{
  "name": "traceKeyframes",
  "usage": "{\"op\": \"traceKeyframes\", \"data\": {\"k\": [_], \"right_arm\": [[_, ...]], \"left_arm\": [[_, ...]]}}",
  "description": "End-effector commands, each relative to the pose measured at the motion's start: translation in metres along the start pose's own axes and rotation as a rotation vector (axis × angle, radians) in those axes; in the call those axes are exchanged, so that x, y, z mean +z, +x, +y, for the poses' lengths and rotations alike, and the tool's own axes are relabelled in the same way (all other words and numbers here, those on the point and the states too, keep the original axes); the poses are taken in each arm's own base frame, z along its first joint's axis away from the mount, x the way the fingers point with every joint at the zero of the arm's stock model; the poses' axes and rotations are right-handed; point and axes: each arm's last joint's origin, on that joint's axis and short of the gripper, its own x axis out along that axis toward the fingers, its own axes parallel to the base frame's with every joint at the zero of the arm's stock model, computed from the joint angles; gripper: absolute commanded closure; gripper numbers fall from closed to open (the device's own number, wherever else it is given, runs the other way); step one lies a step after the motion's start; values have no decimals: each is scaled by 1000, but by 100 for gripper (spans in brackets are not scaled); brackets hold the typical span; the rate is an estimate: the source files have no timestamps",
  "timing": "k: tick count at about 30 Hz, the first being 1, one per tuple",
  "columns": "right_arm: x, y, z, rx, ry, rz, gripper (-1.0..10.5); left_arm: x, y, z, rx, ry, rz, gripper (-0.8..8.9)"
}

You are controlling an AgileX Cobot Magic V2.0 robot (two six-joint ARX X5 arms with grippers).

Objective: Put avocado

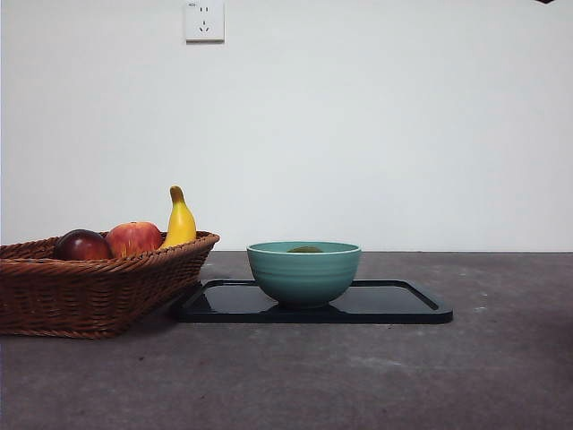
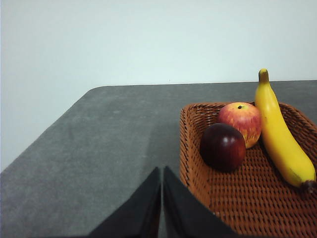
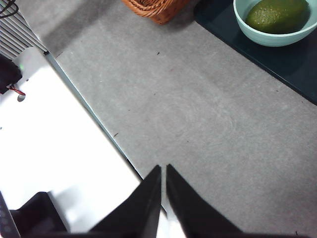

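The olive-green avocado (image 3: 277, 15) lies inside the teal bowl (image 3: 271, 38); from the front only its top (image 1: 305, 249) peeks over the bowl's rim (image 1: 303, 271). The bowl stands on a dark tray (image 1: 394, 303). My right gripper (image 3: 163, 171) is shut and empty, held over bare table well away from the bowl. My left gripper (image 2: 162, 173) is shut too, holding nothing, just beside the wicker basket (image 2: 237, 203). In the front view only a black tip (image 1: 544, 2) shows at the top right corner.
The wicker basket (image 1: 89, 287) at the left holds a dark red-purple fruit (image 1: 82, 245), a red apple (image 1: 134, 238) and a banana (image 1: 180, 220). A white base with cables (image 3: 44, 144) borders the table near the right arm. A wall socket (image 1: 204, 20) is behind.
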Motion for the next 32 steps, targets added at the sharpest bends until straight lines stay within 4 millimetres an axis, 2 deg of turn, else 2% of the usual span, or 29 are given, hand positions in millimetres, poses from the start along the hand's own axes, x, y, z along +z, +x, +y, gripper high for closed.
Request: {"op": "traceKeyframes", "data": {"k": [1,6,32], "right_arm": [[3,0,2,11,-1,-8,940],[3,0,2,11,-1,-8,940],[3,0,1,0,-4,-12,940]], "left_arm": [[-10,1,0,4,-14,49,806],[-19,0,-1,1,-29,145,807],[-18,1,-1,0,-39,137,807]]}}
